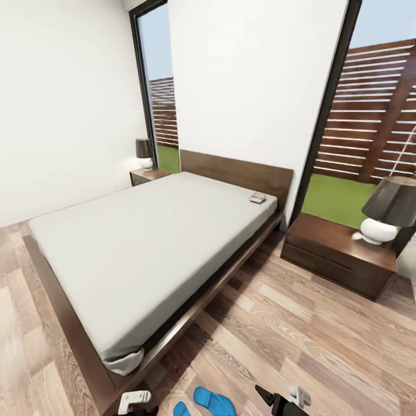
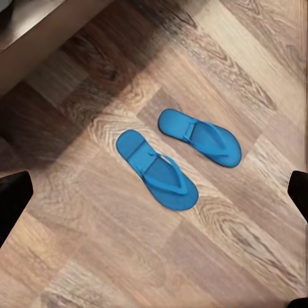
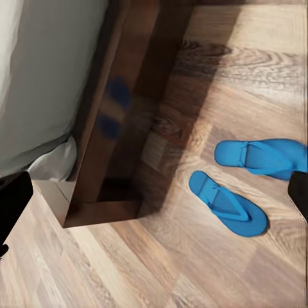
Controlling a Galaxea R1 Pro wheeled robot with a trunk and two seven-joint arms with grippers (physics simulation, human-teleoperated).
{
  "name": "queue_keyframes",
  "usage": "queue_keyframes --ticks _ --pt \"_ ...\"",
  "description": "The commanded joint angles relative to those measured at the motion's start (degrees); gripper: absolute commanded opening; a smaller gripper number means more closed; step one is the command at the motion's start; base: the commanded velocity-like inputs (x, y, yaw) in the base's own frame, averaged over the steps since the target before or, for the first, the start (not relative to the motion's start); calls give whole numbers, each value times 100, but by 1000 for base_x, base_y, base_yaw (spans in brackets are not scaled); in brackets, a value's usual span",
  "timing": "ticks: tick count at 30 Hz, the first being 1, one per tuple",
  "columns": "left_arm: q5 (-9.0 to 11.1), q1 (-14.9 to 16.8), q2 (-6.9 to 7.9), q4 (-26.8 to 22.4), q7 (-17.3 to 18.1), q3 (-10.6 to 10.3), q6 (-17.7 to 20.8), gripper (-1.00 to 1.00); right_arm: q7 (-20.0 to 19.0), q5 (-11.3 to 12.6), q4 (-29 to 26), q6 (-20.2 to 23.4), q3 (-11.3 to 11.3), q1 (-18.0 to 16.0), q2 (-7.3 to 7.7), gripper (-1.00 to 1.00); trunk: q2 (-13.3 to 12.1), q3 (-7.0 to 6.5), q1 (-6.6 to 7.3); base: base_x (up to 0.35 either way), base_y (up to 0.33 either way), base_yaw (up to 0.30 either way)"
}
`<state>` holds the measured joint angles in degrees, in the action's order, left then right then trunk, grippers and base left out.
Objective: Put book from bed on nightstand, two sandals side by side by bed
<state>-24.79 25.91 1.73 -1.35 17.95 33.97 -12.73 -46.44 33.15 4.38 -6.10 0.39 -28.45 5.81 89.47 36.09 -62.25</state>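
Head view: book (image 1: pixel 257 198) on bed (image 1: pixel 144 242), far ahead of both grippers.
Sandals (image 2: pixel 176 154): paired below left gripper (image 2: pixel 154 192).
Jaws: both apart, empty.
Next: approach book.

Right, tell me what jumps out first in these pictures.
The two bright blue sandals catch the eye first, lying on the wood floor just off the foot corner of the bed. Next comes the bed's broad pale mattress filling the room, with the small book near the headboard. A nightstand with a dark-shaded lamp stands by the window.
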Motion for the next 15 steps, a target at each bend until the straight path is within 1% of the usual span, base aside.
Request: queue_keyframes --ticks 1,15 --pt "-52 2 2 3 16 48 -19 100 -23 -2 28 -49 5 -12 -1 100 3 5 0 0 0 -283" --pt "-52 2 2 3 16 48 -19 100 -23 -2 28 -49 5 -12 -1 100 3 5 0 0 0 -283"
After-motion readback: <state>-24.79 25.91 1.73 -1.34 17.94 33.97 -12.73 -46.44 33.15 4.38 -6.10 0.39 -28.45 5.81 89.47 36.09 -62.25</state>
